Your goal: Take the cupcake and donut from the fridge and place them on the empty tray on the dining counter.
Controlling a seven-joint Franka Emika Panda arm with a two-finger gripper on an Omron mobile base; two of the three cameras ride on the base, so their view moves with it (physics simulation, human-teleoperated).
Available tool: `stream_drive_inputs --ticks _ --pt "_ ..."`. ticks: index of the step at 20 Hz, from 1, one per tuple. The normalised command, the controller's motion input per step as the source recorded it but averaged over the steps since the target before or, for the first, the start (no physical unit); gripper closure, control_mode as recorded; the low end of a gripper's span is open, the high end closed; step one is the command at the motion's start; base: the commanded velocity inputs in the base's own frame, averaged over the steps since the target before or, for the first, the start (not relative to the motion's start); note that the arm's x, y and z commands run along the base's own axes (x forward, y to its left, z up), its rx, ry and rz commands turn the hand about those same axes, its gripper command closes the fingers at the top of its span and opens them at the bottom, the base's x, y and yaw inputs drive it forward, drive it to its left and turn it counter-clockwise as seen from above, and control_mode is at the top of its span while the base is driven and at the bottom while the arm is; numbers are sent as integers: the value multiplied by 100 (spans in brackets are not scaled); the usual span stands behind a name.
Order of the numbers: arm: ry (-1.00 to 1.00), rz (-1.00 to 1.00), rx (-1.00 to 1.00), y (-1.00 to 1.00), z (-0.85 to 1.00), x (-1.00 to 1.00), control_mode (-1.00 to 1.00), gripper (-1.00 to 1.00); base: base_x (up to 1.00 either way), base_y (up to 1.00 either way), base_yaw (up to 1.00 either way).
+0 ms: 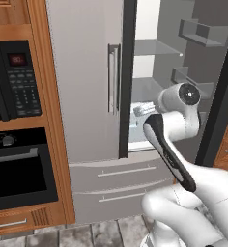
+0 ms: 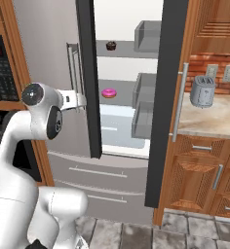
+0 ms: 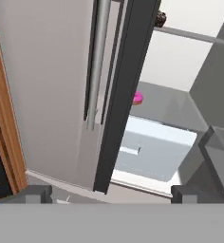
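The grey fridge (image 1: 82,72) (image 2: 44,29) has its left door closed and its right door (image 2: 168,97) swung wide open. Inside, the pink donut (image 2: 108,92) (image 3: 137,98) lies on the middle shelf. The small dark cupcake (image 2: 111,45) (image 3: 160,19) sits on the shelf above it. My gripper (image 2: 82,100) (image 1: 143,110) (image 3: 109,195) hovers in front of the closed left door's inner edge, short of the shelves. It is open with nothing between its fingertips (image 3: 35,194). The tray and the dining counter are out of view.
A wooden cabinet on the left holds a microwave (image 1: 17,79) and an oven (image 1: 19,169). A toaster (image 2: 202,91) stands on the wall counter (image 2: 219,119) to the right. Door bins (image 2: 143,92) line the open door. A white crisper drawer (image 3: 152,149) sits below the donut's shelf.
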Motion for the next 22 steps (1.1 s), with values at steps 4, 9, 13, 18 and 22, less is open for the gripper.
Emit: stream_drive_inputs --ticks 4,9,13,18,22 --pt "-6 -2 -1 79 6 32 -100 -100 0 0 0" --pt "-8 -24 2 30 -13 34 -100 -100 0 0 0" --pt "0 -35 26 10 -1 97 -100 -100 0 0 0" --pt "3 -4 31 0 34 80 -100 -100 0 0 0" --pt "8 21 21 0 25 30 -100 -100 0 0 0"
